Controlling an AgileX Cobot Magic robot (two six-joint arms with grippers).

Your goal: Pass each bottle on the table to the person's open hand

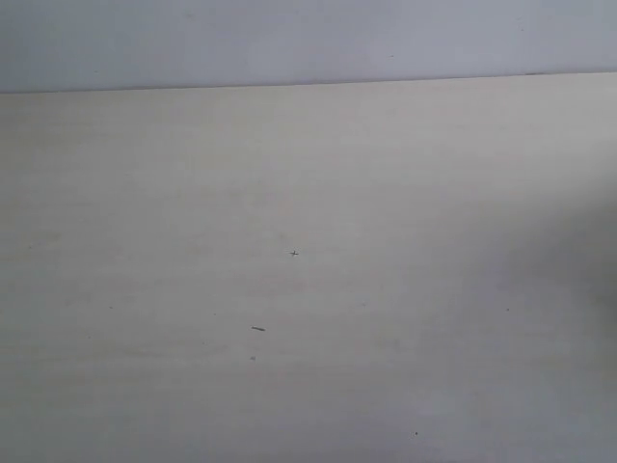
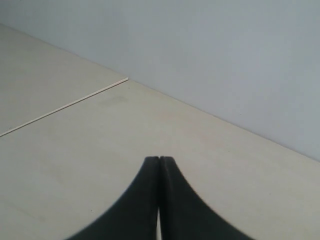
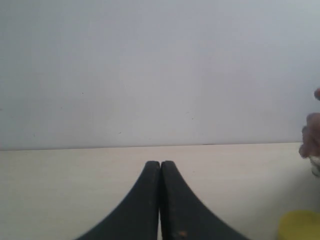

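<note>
Starting closest in: got the left fingers (image 2: 159, 161) squeezed flat against each other, gripping nothing. Same deal with the right fingers (image 3: 160, 164), pressed tip to tip, nothing held. Under both, just the pale cream table (image 1: 405, 193), with a few tiny dark specks (image 1: 257, 329) scattered about in the exterior view and a thin seam (image 2: 65, 105) running across past the left fingers. Right wrist view only: can make out a blurry yellow blob, probably part of a bottle (image 3: 300, 226), cut off by the picture's edge, near the right fingers but not touching them. Can't tell more about it. A bit farther back, a blurry hand (image 3: 312, 136) over the table, also half cut off. Behind all that, plain pale grey-blue wall (image 1: 289, 39).
</note>
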